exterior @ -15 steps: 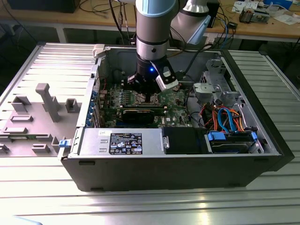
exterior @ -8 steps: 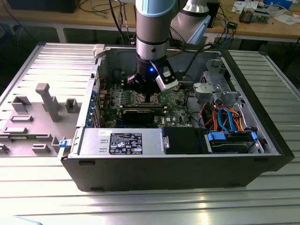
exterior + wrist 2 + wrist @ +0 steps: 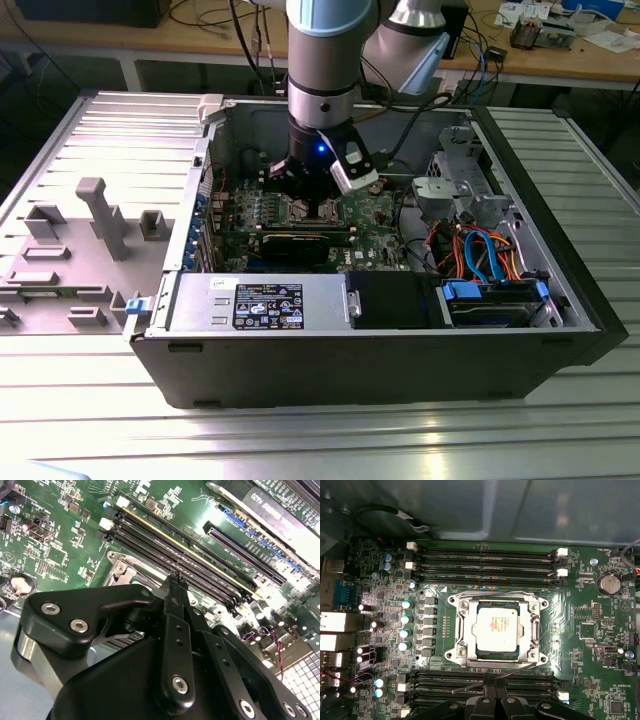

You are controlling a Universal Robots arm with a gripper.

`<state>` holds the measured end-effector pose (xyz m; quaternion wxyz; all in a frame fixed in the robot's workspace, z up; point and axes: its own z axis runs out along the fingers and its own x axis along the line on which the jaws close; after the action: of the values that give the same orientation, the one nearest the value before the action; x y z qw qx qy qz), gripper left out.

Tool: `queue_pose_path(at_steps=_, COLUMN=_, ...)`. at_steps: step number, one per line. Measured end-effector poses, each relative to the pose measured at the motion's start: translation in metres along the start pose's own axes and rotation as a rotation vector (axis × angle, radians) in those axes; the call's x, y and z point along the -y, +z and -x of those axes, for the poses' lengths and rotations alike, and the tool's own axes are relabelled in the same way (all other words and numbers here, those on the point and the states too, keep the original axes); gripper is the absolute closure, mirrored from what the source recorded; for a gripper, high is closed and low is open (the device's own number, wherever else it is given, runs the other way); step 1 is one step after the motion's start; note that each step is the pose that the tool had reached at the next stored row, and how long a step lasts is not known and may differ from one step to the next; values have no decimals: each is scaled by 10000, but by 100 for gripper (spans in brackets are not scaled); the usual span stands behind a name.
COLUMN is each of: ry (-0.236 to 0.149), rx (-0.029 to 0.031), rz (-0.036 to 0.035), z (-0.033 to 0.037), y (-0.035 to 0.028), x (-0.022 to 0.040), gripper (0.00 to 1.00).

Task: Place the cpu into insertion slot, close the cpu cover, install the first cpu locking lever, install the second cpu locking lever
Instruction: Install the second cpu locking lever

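- One view at a time, starting with the exterior view: hangs straight down from the arm [image 3: 322, 60] into the open computer case [image 3: 560, 330], gripper [image 3: 316, 205] low over the green board. Best worked with the wrist plumb and clear of the case walls on either side.
- From the second wrist view: fingers [image 3: 176, 630] pressed together to a narrow tip, gripper [image 3: 175, 577] poised right at the corner of the metal bracket, with the long memory slots [image 3: 200, 555] running just past the tip. Nothing is nipped between the pads.
- From the first wrist view: chip [image 3: 496, 628] lying seated just ahead of the gripper [image 3: 495, 687], framed by the cover [image 3: 461, 630], which lies flat over its edges. Thin wire lever [image 3: 520, 671] slanting across right at the fingertips, apparently not tucked down, judging by its angle.
- Advisable to push the lever down and sideways in one smooth arc, bearing on the wire alone.
- Worth steering off the nearer memory slots [image 3: 445, 677] beside the tip, since a slip there could scrape them.
- Sensible to go gently: springy wire, likely to snap back if released short of its catch.
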<state>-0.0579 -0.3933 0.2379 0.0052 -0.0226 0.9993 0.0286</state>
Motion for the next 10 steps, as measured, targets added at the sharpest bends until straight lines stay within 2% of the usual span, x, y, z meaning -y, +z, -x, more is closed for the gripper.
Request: queue_pose_path(at_steps=10, ry=2, rx=0, rz=0, z=-4, y=3, x=0, gripper=89)
